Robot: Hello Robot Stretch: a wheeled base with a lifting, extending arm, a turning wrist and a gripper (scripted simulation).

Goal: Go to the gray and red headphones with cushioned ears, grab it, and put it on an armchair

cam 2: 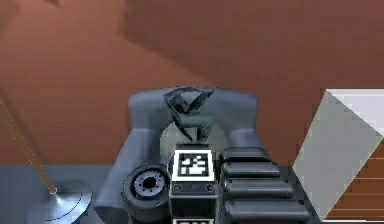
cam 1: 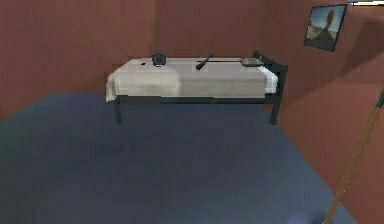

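Observation:
A grey-blue armchair [cam 2: 232,112] stands against the red-brown wall in the arm side view. My arm [cam 2: 250,190] rises in front of it, with a white marker square [cam 2: 193,166] at its end. Above the marker, the gripper [cam 2: 190,103] shows as a dark shape in front of the chair's backrest. A pale rounded lump [cam 2: 178,135] sits just below it on the seat. I cannot tell whether the gripper holds anything. A dark round ringed thing [cam 2: 148,188] lies left of the marker. On the bed [cam 1: 215,85] in the forward view rests a small dark object [cam 1: 158,61].
The bed also carries a long dark stick [cam 1: 205,63] and a small item [cam 1: 250,63] by the headboard. A picture [cam 1: 327,25] hangs on the right wall. A floor lamp [cam 2: 62,200] stands left of the armchair, a pale box [cam 2: 345,150] to its right. Blue floor lies before the bed.

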